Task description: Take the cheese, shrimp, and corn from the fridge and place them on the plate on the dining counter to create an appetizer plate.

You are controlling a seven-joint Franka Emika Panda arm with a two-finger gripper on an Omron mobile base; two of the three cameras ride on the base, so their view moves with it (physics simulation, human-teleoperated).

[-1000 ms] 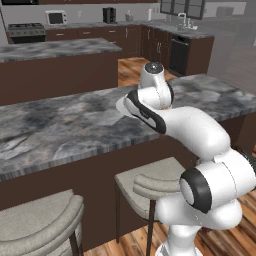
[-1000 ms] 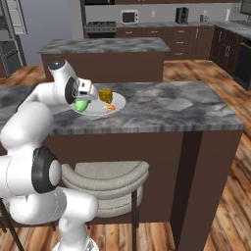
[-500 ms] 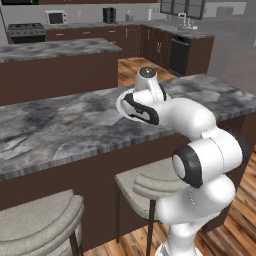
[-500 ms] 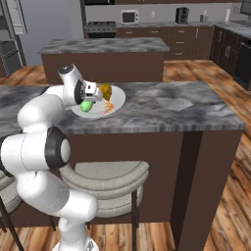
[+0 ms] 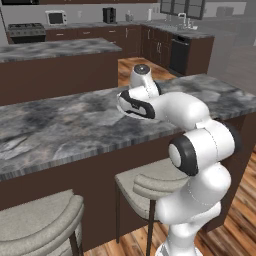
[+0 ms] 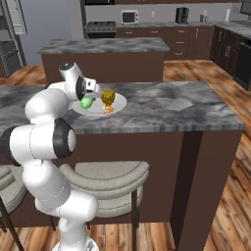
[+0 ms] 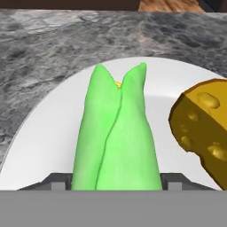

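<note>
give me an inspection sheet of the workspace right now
surface: dining counter, grey-and-white marbled top on a dark brown base.
job's things: plate on the counter; corn lies over the plate between the fingers; cheese on the plate beside the corn; a small orange piece, likely the shrimp, at the plate's near edge.
clutter: nothing seen on the counter beside the plate.
hand: hand low over the plate, fingers either side of the corn, set wide; grip or release cannot be told.
cables: nothing seen.
surroundings: grey cushioned stools under the counter, a second marbled counter behind, microwave on the back wall, wooden floor.
</note>
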